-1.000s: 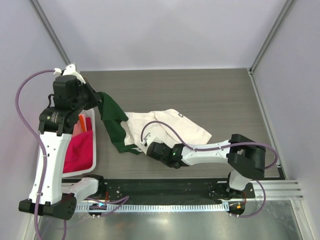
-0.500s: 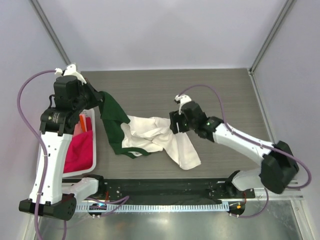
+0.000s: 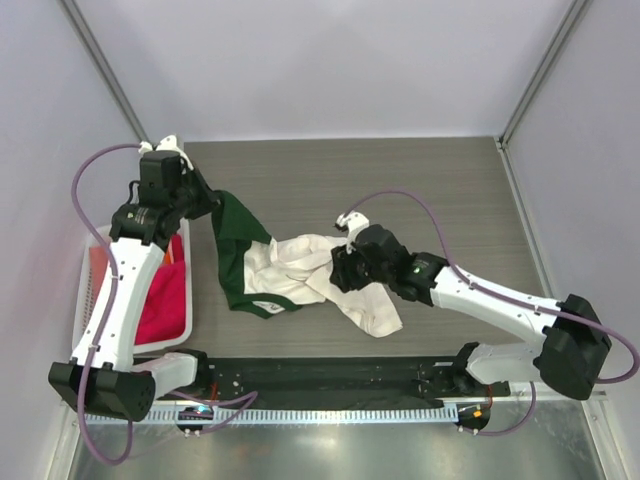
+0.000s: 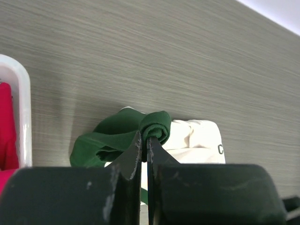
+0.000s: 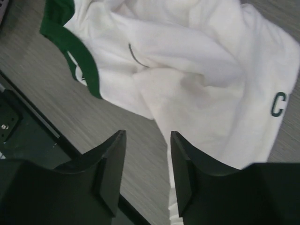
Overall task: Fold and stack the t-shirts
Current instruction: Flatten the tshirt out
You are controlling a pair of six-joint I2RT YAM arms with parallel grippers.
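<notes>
A cream t-shirt [image 3: 300,265] with dark green fabric [image 3: 235,240] on its left side lies crumpled on the table's middle. My left gripper [image 3: 210,203] is shut on a fold of the green fabric [image 4: 154,124] and lifts that edge off the table. The cream cloth [image 4: 197,140] lies just beyond it. My right gripper [image 3: 340,268] is open and empty, hovering over the near right part of the cream shirt [image 5: 197,61], whose green trim [image 5: 82,56] and a dark letter C [image 5: 277,104] show. A magenta shirt [image 3: 160,300] and a salmon one [image 3: 165,250] lie in the basket.
The white plastic basket [image 3: 80,300] stands at the left edge, under my left arm; its rim [image 4: 18,93] shows in the left wrist view. The black base rail [image 3: 330,375] runs along the near edge.
My right gripper swung from the shirt's near edge up to the right, then came back down over the cream cloth, which bunched up. My left gripper shifted slightly right, still holding the green fabric.
</notes>
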